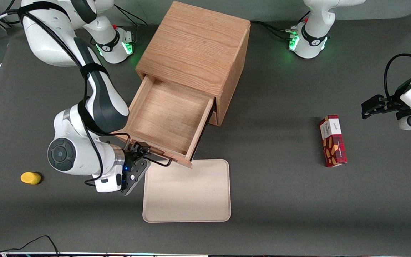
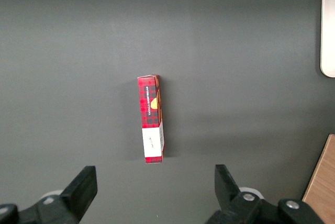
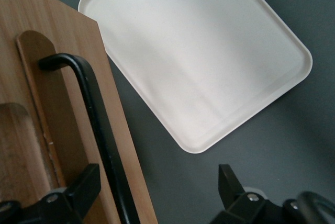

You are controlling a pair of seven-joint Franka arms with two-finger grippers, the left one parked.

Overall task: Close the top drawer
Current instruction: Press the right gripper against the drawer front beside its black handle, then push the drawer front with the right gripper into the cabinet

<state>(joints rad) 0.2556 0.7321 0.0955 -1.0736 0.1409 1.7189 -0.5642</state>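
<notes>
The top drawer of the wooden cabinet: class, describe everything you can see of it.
The top drawer is light oak-looking wood, pulled well out of the cabinet and showing nothing inside. Its front carries a thin black wire handle mounted over a wooden strip. Its front edge overhangs the rim of the cream tray, which lies nearer the front camera. The hand sits at the drawer front, open, with the handle running past one finger.

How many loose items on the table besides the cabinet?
3. Yellow object toward the working arm's end; tray in front of the open top drawer, gripper open at its handle; red box toward the parked arm's end. Drawer looks empty.
</notes>
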